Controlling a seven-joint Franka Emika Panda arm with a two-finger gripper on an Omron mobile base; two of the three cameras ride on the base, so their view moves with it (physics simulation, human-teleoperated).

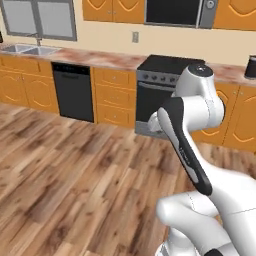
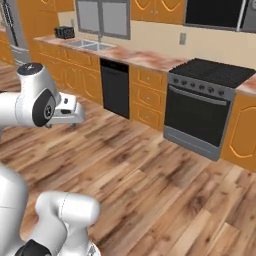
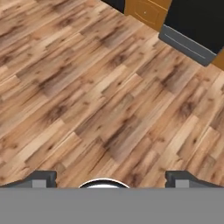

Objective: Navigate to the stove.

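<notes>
The stove [image 1: 156,86] stands against the far wall between orange cabinets, with a black grated cooktop, a row of dark knobs, a bar handle and a dark oven door; my arm covers its right part in the left base view. From the right base view the stove [image 2: 204,106] is ahead and to the right, across open wooden floor. The hand view looks down at the floor, and the stove's grey bottom edge [image 3: 187,44] lies at its top right. My gripper [image 3: 111,179] is open, with its fingertips far apart and nothing between them.
A black dishwasher panel [image 2: 115,88] sits left of the stove, past a stack of orange drawers [image 2: 146,96]. A sink [image 2: 90,45] and a toaster [image 2: 64,32] are on the counter further left. A microwave [image 2: 215,12] hangs above the stove. Wooden floor [image 2: 150,170] lies between.
</notes>
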